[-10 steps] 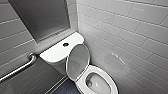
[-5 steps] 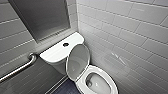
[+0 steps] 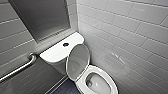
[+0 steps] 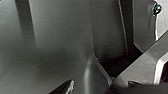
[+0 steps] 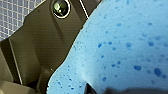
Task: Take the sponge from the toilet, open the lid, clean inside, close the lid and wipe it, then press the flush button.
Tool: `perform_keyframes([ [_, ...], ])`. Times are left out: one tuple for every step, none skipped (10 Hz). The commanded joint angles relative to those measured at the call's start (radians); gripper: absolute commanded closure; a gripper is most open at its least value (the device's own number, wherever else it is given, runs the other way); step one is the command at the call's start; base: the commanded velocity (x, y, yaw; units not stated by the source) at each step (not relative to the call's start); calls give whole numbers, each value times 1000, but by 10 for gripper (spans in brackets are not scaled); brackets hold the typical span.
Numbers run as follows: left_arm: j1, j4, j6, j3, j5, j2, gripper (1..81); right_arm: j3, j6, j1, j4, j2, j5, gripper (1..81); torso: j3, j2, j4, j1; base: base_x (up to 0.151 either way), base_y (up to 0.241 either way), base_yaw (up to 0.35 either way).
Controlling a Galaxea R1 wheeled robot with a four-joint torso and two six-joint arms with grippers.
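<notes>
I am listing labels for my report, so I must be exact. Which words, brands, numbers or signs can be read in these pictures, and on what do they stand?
None can be read. The white glossy ceramic toilet, its raised oval white lid, the round dark flush button and the bright blue porous sponge bear no visible text.

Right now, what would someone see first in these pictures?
The bright blue sponge, very close to the right wrist camera. Next, in the head view, the white toilet beside the tiled wall, its lid standing up and the bowl open. A metal bar sits at the picture's left.
</notes>
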Motion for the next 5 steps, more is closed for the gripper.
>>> perform_keyframes([
  [2,11,5,7,22,-7,10,342,-214,82,223,-239,-62,811,0,0,0,0,0,0,0],
  [3,11,3,7,20,-5,10,359,-217,87,217,-259,54,811,0,0,0,0,0,0,0],
  [6,13,5,10,19,-5,10,393,-219,117,208,-283,79,811,0,0,0,0,0,0,0],
  [14,14,6,18,-15,-11,10,461,-220,157,187,-323,77,811,0,0,0,0,0,0,0],
  [17,14,8,12,-24,-11,10,531,-219,185,156,-360,85,811,0,0,0,0,0,0,0],
])
